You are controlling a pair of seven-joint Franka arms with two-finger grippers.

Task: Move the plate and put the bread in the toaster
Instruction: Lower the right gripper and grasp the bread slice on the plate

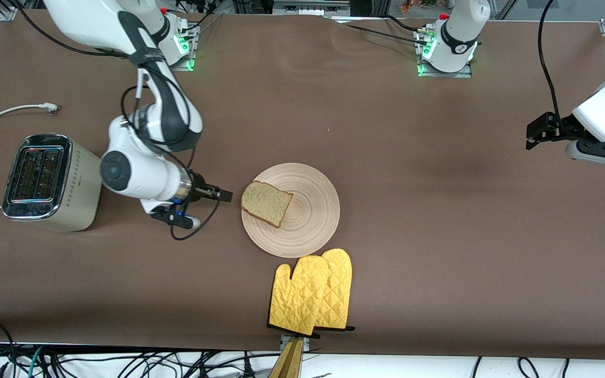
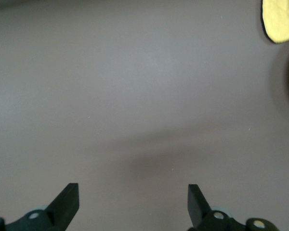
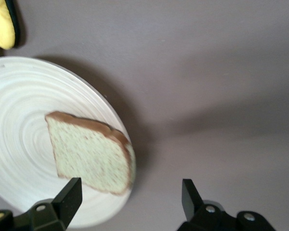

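Brown table cloth everywhere, mostly bare. Best to bring the right gripper (image 1: 226,196) low and level toward the crust of the bread (image 1: 266,203), fingers kept spread as now, then close on the slice edge without pushing the plate (image 1: 310,220). Bread on the plate's rim toward the right arm's end, just beside the fingertips, not touching. Plate mid-table, near yellow mitts (image 1: 310,294) at the front edge. Toaster (image 1: 50,181) near the right arm's end. Left gripper (image 1: 536,132) waiting, spread, holding nothing, near the left arm's end.
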